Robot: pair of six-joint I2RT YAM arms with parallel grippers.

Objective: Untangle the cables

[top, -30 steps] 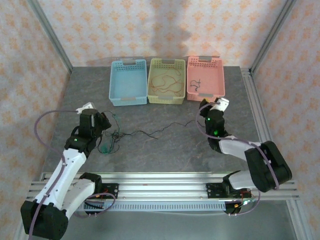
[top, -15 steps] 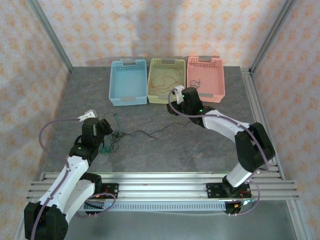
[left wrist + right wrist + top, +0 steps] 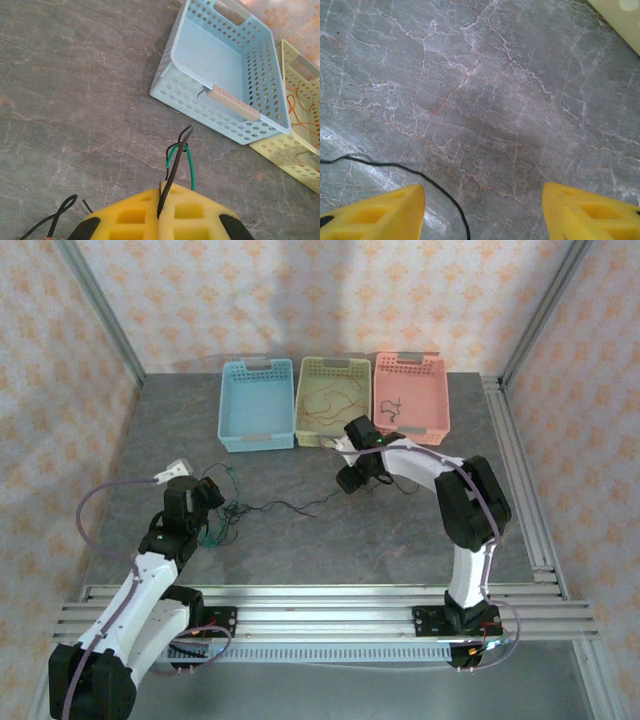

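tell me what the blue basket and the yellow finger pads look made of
Blue basket: moulded plastic, slightly glossy, by its perforated walls and smooth rim. Yellow finger pads: probably soft foam or rubber, matte, by their grainy surface and square recesses.

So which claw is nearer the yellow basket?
Right. The right claw is just in front of the yellow basket; the left claw is far off to its left, shut on the cables.

Black cable (image 3: 427, 181) between wide-apart yellow fingers (image 3: 375, 210)
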